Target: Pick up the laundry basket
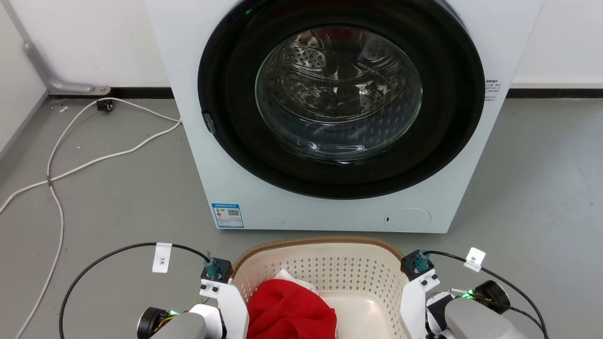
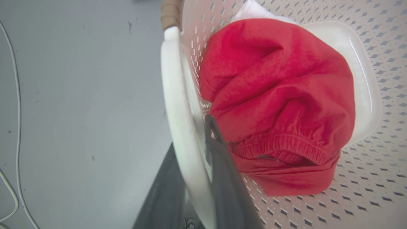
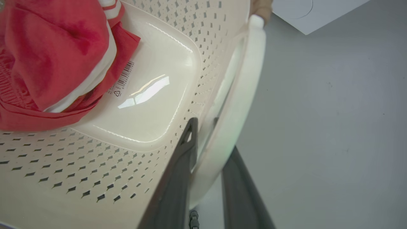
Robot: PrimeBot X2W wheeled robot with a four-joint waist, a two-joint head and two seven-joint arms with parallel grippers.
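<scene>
Both grippers are closed on the basket (image 1: 311,244). The left gripper (image 2: 190,133) pinches the left handle (image 2: 173,95) with one finger inside the wall and one outside, and the right gripper (image 3: 211,138) pinches the right handle (image 3: 241,95) in the same way. So the basket lies directly between the two arms, and its long axis seems to run from one gripper to the other. A red cloth (image 1: 289,306) lies inside, nearer the left. The basket is low, just before the washer (image 1: 245,188). I judge both arms must rise equally, or it tilts
</scene>
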